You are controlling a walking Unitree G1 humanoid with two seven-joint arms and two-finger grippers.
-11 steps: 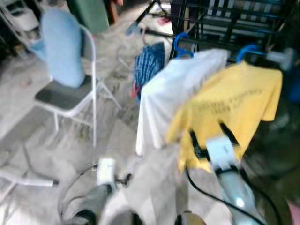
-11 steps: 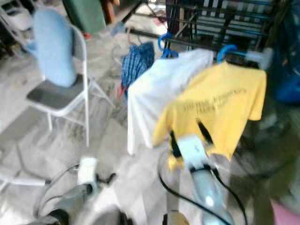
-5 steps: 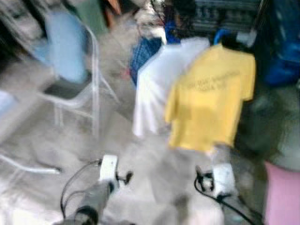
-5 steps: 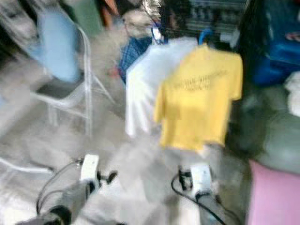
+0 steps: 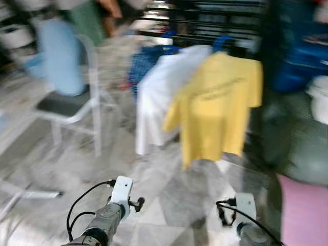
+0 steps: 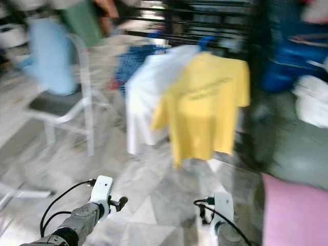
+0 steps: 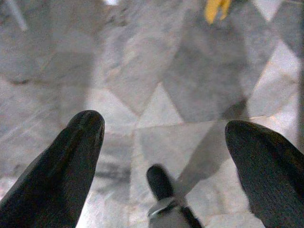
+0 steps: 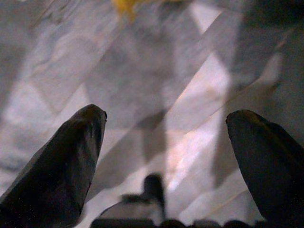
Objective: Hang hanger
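Hanging from a blue plastic hanger (image 5: 223, 42) on the dark metal clothes rack (image 5: 205, 20) at the upper centre of the head views, the yellow short-sleeved T-shirt (image 5: 215, 105) sits just beside a white shirt (image 5: 159, 97), with a blue checked garment (image 5: 146, 59) behind them. By the look of it the hanging step itself is finished: the hanger's hook appears to sit over the rack bar, though blur keeps that from being certain.

Both arms are low at the bottom of the frame. The left gripper (image 7: 164, 142) has its jaws spread wide with nothing between them, pointing at the grey-and-white marble tile floor (image 5: 169, 189). The right gripper (image 8: 164, 137) is likewise wide open and empty over the same floor, well apart from the shirts.

A white folding chair draped with a pale blue cloth (image 5: 66, 66) stands at the upper left; a pink cushion (image 5: 302, 210) shows at the lower right.

What remains, I judge, is only to confirm that the hanger is seated and hangs steady, and to keep clear of the rack.
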